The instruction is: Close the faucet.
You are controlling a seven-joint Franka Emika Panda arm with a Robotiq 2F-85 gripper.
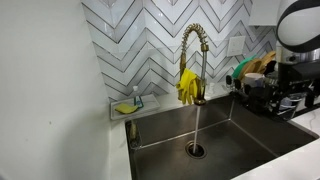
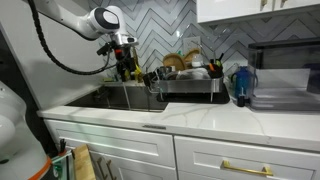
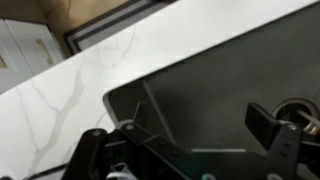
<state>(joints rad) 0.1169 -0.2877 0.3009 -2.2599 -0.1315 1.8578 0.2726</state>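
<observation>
The brass-gold faucet (image 1: 195,55) with a coiled spring neck stands behind the steel sink (image 1: 240,140). A thin stream of water (image 1: 197,125) runs from its spout down to the drain (image 1: 196,150). My gripper (image 3: 180,135) is open and empty, its fingers spread wide above the dark basin near the front counter edge. In an exterior view the gripper (image 2: 124,66) hangs over the sink, left of the dish rack. The arm's wrist (image 1: 298,25) shows at the top right, well apart from the faucet. The faucet does not show in the wrist view.
Yellow gloves (image 1: 187,87) hang on the faucet stem. A soap tray with a sponge (image 1: 127,105) sits on the back ledge. A full dish rack (image 1: 262,85) (image 2: 190,78) stands beside the sink. A blue bottle (image 2: 240,85) and a dark appliance (image 2: 285,75) stand on the white counter (image 3: 60,90).
</observation>
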